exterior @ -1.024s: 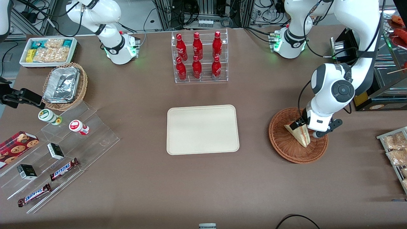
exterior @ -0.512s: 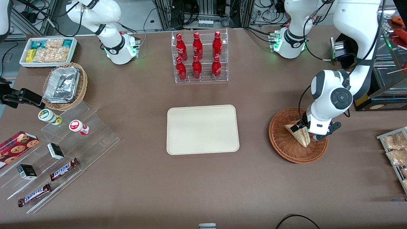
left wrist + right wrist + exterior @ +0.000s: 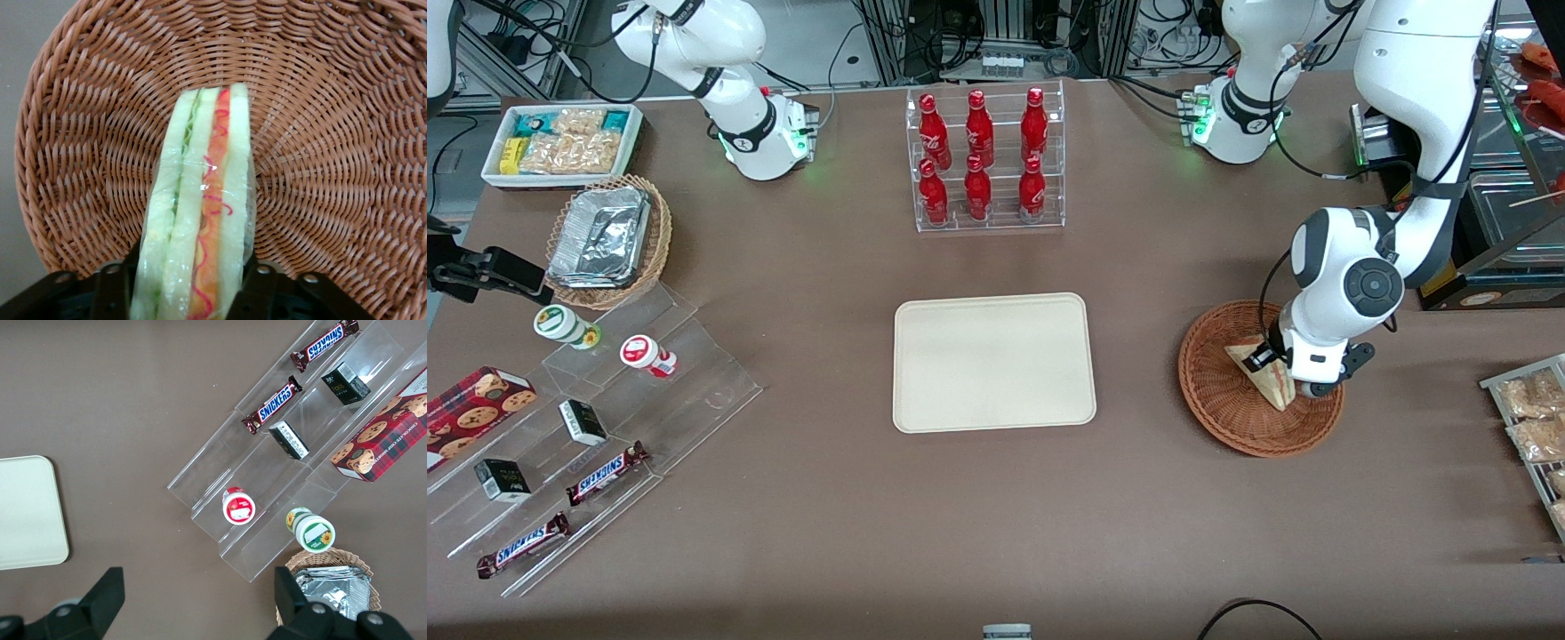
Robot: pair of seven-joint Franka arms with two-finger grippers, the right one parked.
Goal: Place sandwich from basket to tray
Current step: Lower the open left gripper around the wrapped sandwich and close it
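Over the round wicker basket (image 3: pixel 1258 425) at the right of the front view, the left gripper (image 3: pixel 1279 369) clamps the wrapped sandwich (image 3: pixel 197 220) between its fingers (image 3: pixel 259 288), the wedge low inside the basket, with the cream tray (image 3: pixel 993 363) lying bare at centre frame.

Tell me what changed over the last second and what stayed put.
The gripper lowered toward the basket, its fingers clamped on the sandwich, which stayed where it lay inside the basket. The basket and the bare tray did not move.
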